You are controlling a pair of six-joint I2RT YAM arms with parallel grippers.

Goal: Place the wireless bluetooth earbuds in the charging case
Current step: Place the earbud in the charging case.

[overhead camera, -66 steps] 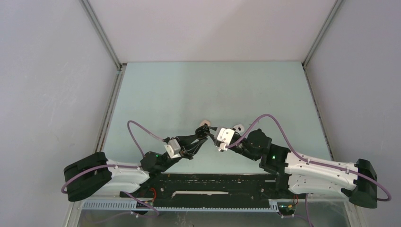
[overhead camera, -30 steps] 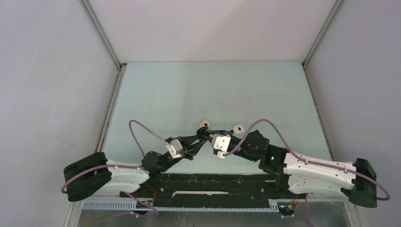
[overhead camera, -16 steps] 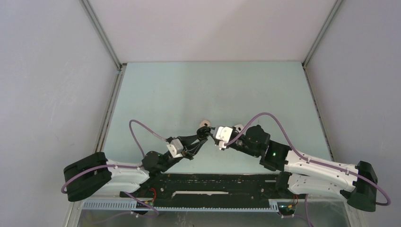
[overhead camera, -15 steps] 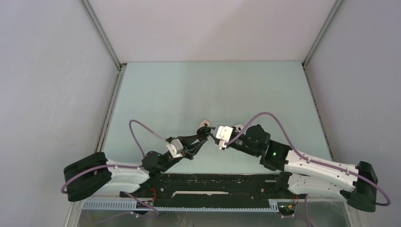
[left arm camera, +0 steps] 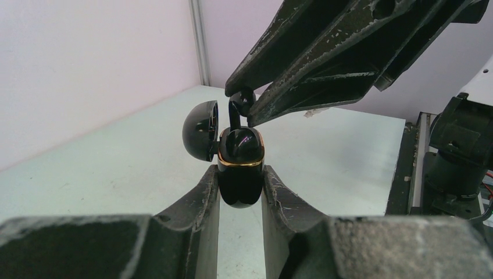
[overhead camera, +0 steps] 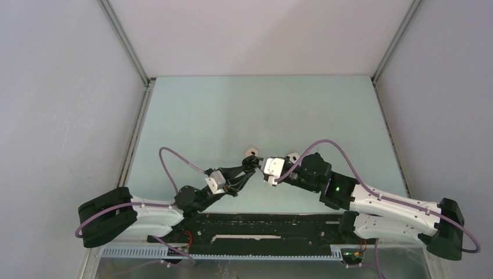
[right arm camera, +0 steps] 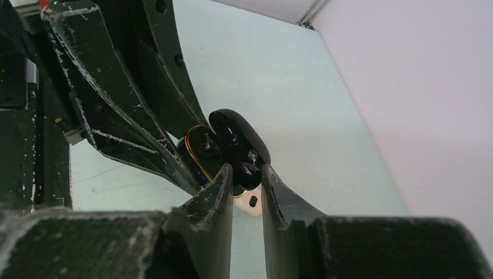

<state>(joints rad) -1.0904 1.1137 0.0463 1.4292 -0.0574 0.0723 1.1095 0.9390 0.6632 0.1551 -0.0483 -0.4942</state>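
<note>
case (left arm camera: 240, 157): smooth black plastic, high gloss, with a thin gold metallic band at the rim.
earbud (left arm camera: 235, 118): glossy black plastic.
left gripper (left arm camera: 240, 177), right gripper (right arm camera: 247, 174): matt black, scuffed, pale scratches along the edges.
tabletop (overhead camera: 232, 110): pale green, matt, smooth.

Open table (overhead camera: 256, 104) beyond case (left arm camera: 240, 168) (far half)

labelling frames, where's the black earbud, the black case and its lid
small black plastic earbud (left arm camera: 234, 119), left wrist view, its stem
glossy black gold-rimmed charging case (left arm camera: 240, 174), left wrist view, front body
domed black case lid (left arm camera: 200, 131), left wrist view, its middle
</note>
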